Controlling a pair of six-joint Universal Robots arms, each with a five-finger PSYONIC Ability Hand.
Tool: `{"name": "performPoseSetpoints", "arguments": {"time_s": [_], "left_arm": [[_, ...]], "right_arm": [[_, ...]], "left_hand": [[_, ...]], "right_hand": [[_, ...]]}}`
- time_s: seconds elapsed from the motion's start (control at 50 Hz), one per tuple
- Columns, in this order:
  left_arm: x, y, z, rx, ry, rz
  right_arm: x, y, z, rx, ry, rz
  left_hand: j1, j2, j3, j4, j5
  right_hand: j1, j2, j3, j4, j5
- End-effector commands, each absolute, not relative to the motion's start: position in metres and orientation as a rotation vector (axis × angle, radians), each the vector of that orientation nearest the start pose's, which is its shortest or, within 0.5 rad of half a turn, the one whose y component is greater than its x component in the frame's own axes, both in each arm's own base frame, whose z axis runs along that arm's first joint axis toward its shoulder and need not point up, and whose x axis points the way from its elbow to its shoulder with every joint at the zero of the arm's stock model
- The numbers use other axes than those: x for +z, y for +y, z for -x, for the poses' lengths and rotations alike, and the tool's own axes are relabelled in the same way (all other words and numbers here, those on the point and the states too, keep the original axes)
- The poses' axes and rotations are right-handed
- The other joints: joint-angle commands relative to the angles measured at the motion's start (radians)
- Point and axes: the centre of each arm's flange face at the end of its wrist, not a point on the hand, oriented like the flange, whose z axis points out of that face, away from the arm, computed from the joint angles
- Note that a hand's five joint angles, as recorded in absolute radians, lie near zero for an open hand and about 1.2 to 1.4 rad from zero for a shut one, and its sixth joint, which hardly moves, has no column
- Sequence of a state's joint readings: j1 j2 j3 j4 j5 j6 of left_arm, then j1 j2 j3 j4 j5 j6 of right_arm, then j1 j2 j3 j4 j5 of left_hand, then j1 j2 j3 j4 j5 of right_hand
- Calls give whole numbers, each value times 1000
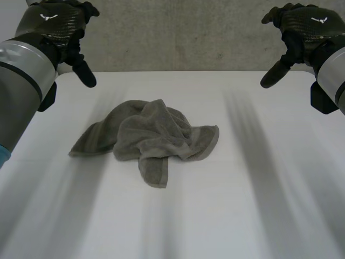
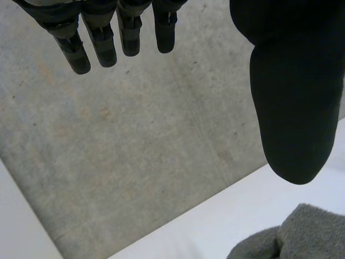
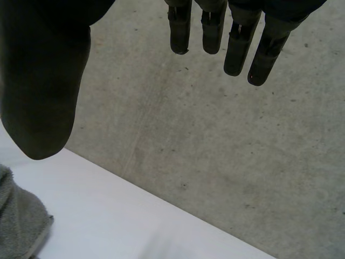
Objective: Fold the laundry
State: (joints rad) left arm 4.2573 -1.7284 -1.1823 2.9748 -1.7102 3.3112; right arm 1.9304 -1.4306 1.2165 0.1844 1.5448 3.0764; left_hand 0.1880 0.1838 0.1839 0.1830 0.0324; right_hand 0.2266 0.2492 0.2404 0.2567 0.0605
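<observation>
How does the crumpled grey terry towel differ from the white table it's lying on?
The grey terry towel is dull grey, the white table plain white. The towel looks nubbly with hemmed edges; the table looks smooth. The towel lies bunched in folds, one corner trailing toward the near edge, while the table is flat. Shared: neither is touched, as the left hand and right hand hover open above the table's far corners.

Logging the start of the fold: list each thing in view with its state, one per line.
towel: crumpled in a heap, not folded.
left hand: open, raised, holding nothing.
right hand: open, raised, holding nothing.
table: white, bears the towel near its middle.
</observation>
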Motion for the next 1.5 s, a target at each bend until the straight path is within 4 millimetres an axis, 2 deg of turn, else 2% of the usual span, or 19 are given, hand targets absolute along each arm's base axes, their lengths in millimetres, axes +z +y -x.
{"name": "performPoseSetpoints", "arguments": {"time_s": [0.02,0.22,0.26,0.28,0.32,0.38,0.42,0.54,0.58,0.64,0.68,0.7,0.74,0.78,0.86,0.94,1.06,1.22,1.5], "left_arm": [[362,-263,249,-2355,2162,-493],[359,-264,248,-2342,2173,-494],[356,-265,247,-2328,2179,-497],[352,-265,246,-2310,2194,-503],[345,-266,244,-2282,2214,-509],[327,-271,237,-2218,2252,-514],[320,-277,231,-2197,2264,-507],[288,-307,201,-2142,2322,-507],[268,-320,194,-2119,2373,-548],[259,-325,191,-2102,2400,-560],[239,-335,183,-2047,2460,-559],[238,-335,183,-2047,2460,-559],[218,-343,177,-1974,2525,-541],[208,-345,175,-1941,2551,-537],[192,-346,175,-1882,2602,-536],[174,-341,175,-1815,2640,-559],[160,-338,174,-1811,2489,-727],[149,-346,175,-1893,2261,-840],[132,-359,176,-1900,2249,-845]], "right_arm": [[353,-270,-243,-2078,1995,468],[336,-270,-252,-2012,2018,566],[319,-262,-265,-1946,2017,743],[319,-262,-265,-1946,2017,744],[300,-240,-289,-1866,1945,995],[290,-226,-302,-1820,1900,1121],[272,-207,-318,-1771,1830,1323],[239,-195,-342,-1724,1739,1547],[232,-190,-350,-1718,1704,1578],[219,-186,-361,-1711,1669,1600],[211,-187,-365,-1708,1661,1604],[202,-188,-370,-1700,1652,1612],[194,-185,-375,-1687,1642,1622],[186,-181,-380,-1667,1629,1635],[163,-173,-387,-1591,1659,1655],[154,-164,-387,-1543,1680,1658],[146,-160,-382,-1467,1793,1526],[141,-165,-381,-1401,1892,1317],[131,-181,-389,-1420,1955,1170]], "left_hand": [[20,24,24,25,1],[5,9,9,10,-14],[8,12,12,13,-11],[8,12,12,13,-11],[5,9,9,10,-14],[8,12,12,13,-11],[8,12,12,13,-11],[14,18,18,19,-5],[20,24,24,25,1],[26,30,30,30,7],[31,36,35,36,12],[31,36,35,36,12],[40,44,44,45,21],[52,56,56,57,33],[93,97,97,98,74],[128,132,132,133,109],[146,150,150,151,127],[146,150,150,151,127],[175,179,179,180,156]], "right_hand": [[-52,-75,-66,-82,-60],[-52,-75,-66,-82,-60],[-52,-75,-66,-82,-60],[-52,-75,-66,-82,-60],[-52,-75,-66,-82,-60],[-52,-75,-66,-82,-60],[-52,-75,-66,-82,-60],[-52,-75,-66,-82,-60],[-52,-75,-66,-82,-60],[-52,-75,-66,-82,-60],[10,-12,-3,-20,2],[43,20,29,13,35],[90,67,76,60,81],[155,132,141,125,146],[310,287,296,280,301],[413,391,399,383,405],[513,490,499,483,505],[431,409,417,401,423],[126,103,112,96,118]]}}
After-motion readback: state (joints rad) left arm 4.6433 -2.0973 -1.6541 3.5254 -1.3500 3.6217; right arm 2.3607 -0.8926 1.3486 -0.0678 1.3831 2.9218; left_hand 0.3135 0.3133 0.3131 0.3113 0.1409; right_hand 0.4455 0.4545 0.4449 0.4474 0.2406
